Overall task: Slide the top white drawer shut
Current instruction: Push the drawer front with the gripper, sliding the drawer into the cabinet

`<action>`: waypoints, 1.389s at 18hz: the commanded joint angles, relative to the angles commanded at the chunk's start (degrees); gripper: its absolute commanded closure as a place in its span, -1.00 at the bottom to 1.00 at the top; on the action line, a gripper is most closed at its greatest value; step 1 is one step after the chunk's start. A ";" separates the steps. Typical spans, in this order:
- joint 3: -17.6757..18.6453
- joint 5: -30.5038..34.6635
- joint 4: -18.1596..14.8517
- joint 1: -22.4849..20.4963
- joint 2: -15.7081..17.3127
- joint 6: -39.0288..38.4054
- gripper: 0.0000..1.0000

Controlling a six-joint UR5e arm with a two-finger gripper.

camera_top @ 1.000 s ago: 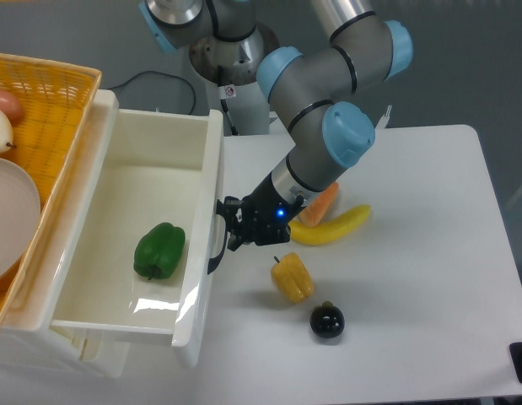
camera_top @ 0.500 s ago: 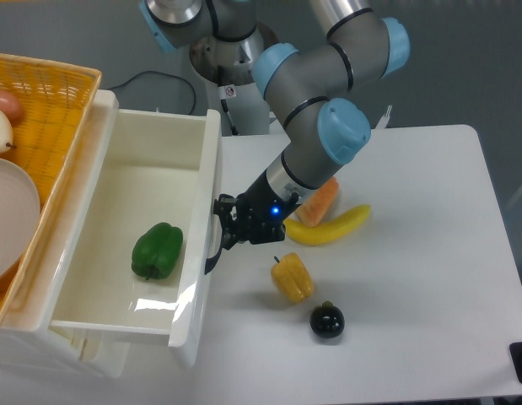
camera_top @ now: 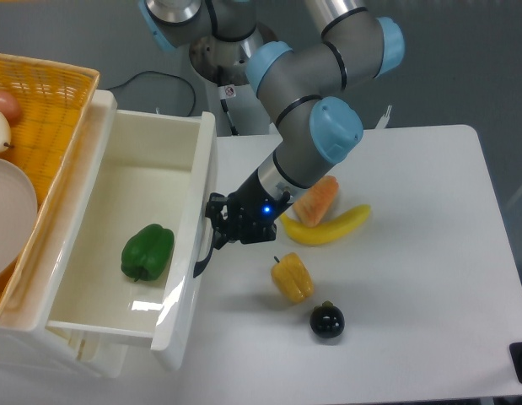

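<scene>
The top white drawer (camera_top: 134,245) juts out at the counter's left edge—rigid, glossy, probably light—its curved black handle (camera_top: 203,251) meeting the claw (camera_top: 217,228), whose grip I cannot tell.

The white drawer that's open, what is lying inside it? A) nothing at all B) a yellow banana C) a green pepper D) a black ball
C: a green pepper lies on the floor of the top white drawer, while the banana and the black round fruit sit out on the table.
</scene>
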State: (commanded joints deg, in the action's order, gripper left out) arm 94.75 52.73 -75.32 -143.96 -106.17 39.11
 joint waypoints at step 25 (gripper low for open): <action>1.67 -0.26 -0.26 2.72 2.37 -1.50 0.79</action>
State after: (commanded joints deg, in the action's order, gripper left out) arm 96.42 52.47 -75.59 -141.24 -103.80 37.62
